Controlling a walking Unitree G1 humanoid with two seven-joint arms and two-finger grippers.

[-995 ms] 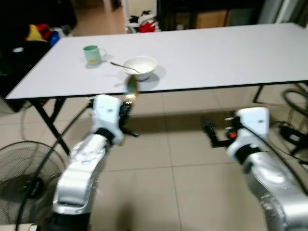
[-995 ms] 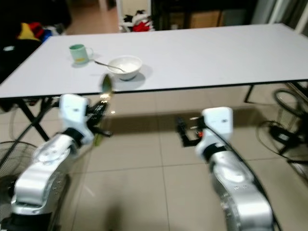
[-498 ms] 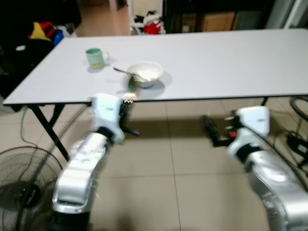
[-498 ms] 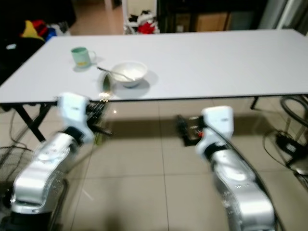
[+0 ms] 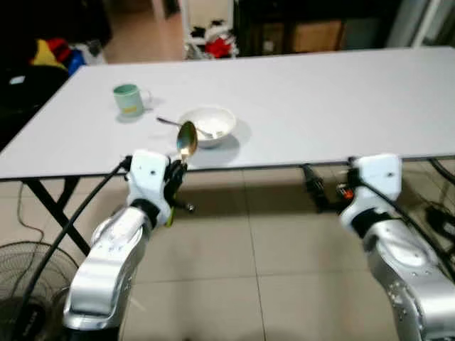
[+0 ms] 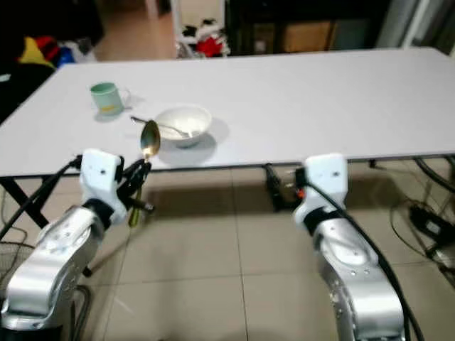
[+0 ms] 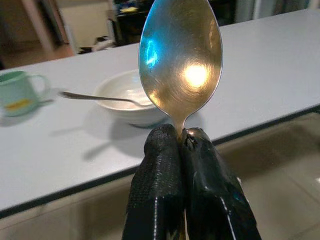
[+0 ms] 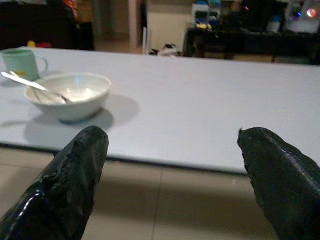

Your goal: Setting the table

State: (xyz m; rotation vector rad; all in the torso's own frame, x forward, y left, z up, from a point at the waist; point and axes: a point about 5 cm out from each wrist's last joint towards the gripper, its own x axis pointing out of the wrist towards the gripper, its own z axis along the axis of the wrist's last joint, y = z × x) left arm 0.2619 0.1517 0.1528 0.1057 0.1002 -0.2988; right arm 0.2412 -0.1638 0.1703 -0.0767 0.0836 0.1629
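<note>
My left gripper (image 5: 178, 170) is shut on the handle of a golden metal spoon (image 5: 186, 138), bowl end up, held just in front of the white table's (image 5: 320, 92) near edge. Close up, the spoon (image 7: 180, 62) stands upright between the black fingers (image 7: 160, 190). On the table a white bowl (image 5: 207, 126) holds a second spoon (image 5: 170, 122), and a green mug (image 5: 128, 99) stands to its left. My right gripper (image 5: 313, 186) is open and empty, low by the table edge; the bowl (image 8: 68, 95) is off to its left.
Black folding table legs (image 5: 50, 206) stand at the left. Cables (image 5: 441, 170) lie on the tiled floor at the right. Dark furniture and coloured items (image 5: 210, 35) sit beyond the far side of the table.
The camera has come closer to the table and shifted. My left gripper still holds the spoon near the bowl; the right gripper sits about as high as before, at the table edge.
</note>
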